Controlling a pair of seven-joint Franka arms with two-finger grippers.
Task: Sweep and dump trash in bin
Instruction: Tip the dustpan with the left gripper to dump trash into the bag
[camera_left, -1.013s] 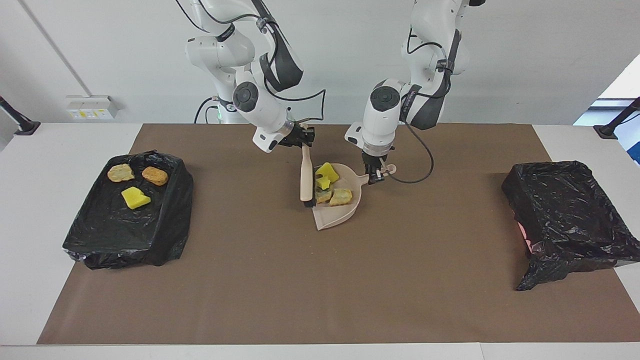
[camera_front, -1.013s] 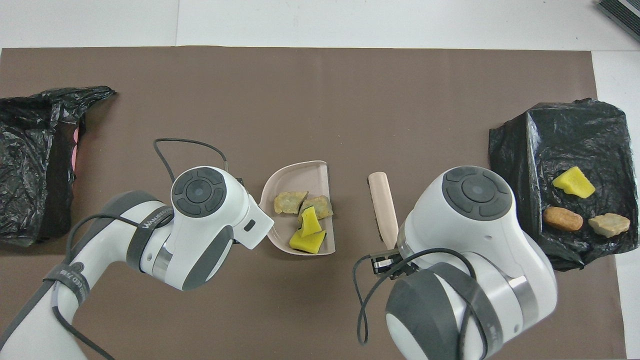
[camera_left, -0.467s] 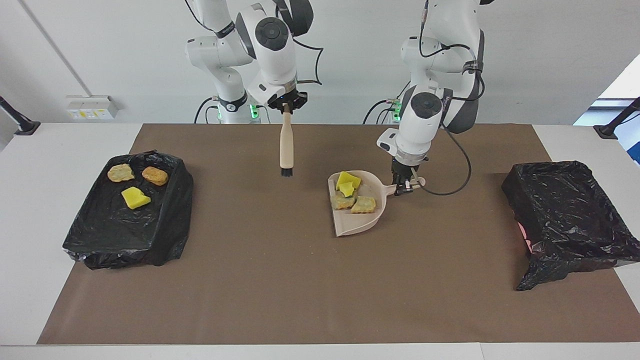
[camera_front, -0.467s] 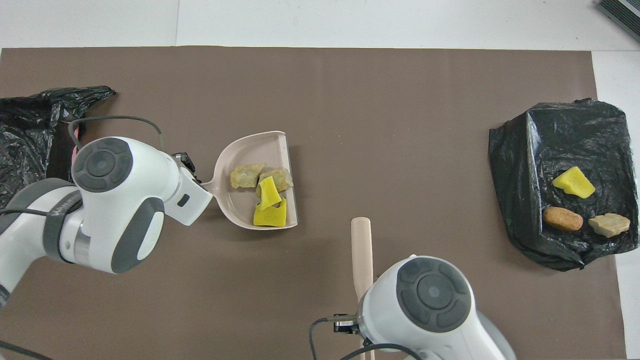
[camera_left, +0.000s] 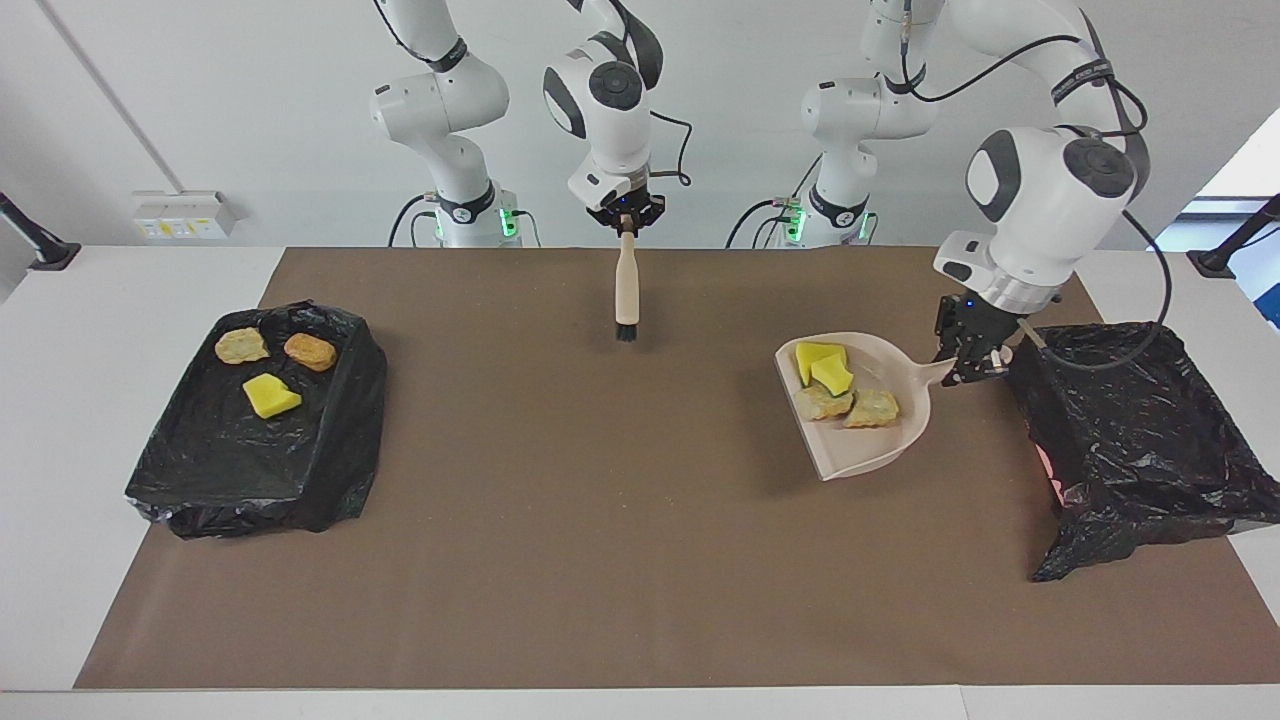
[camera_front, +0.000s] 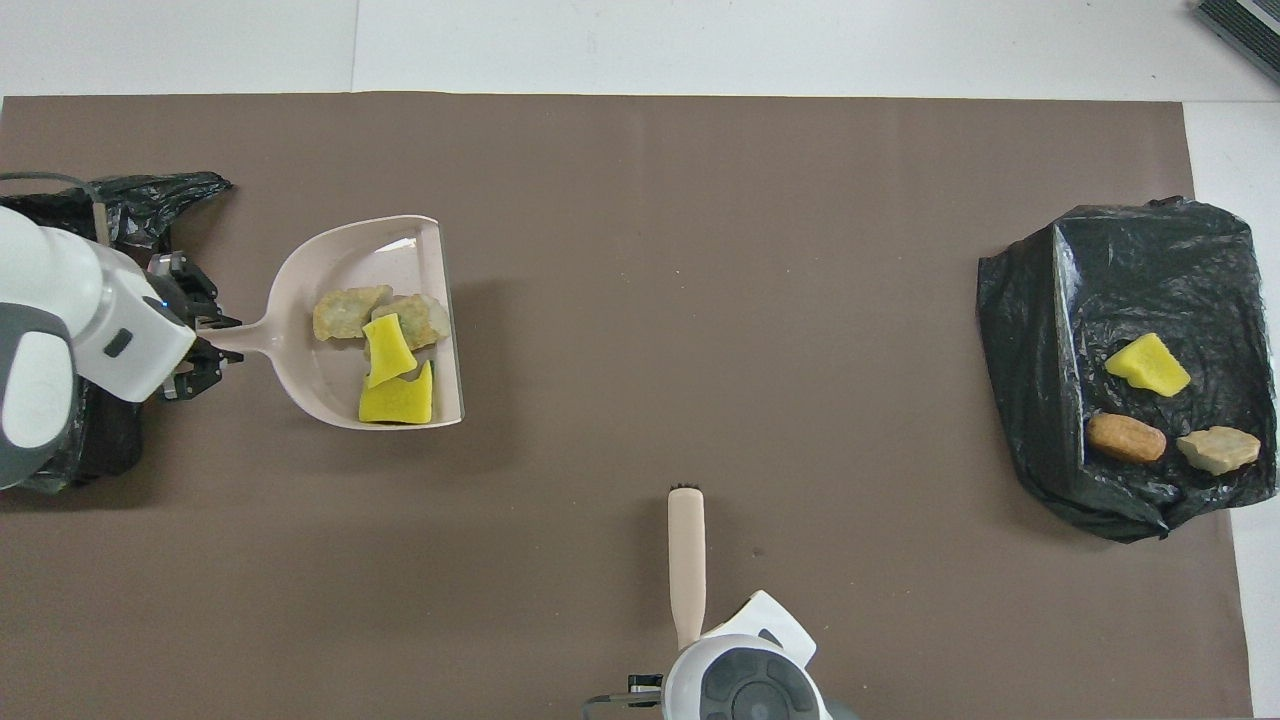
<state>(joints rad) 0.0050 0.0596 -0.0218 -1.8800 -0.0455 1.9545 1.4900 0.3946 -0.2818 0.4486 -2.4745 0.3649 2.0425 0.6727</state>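
The left gripper (camera_left: 968, 362) is closed on the handle of the beige plastic dustpan (camera_left: 880, 450) and has carried it, lifted, from the middle of the brown table mat (camera_left: 600, 560) toward the left arm's end, so the handle is now at the edge of the black bag-lined bin (camera_left: 1130, 440) there. Four pieces of trash (camera_left: 840, 385), yellow sponge and tan lumps, lie in the pan as before. The right gripper (camera_left: 625, 222) is clamped on the beige wooden brush (camera_left: 626, 290), which hangs bristles down; it has pulled back toward the robots' edge. Three more pieces (camera_left: 265, 365) remain unchanged on the black bag-covered tray (camera_left: 230, 470) at the right arm's end.
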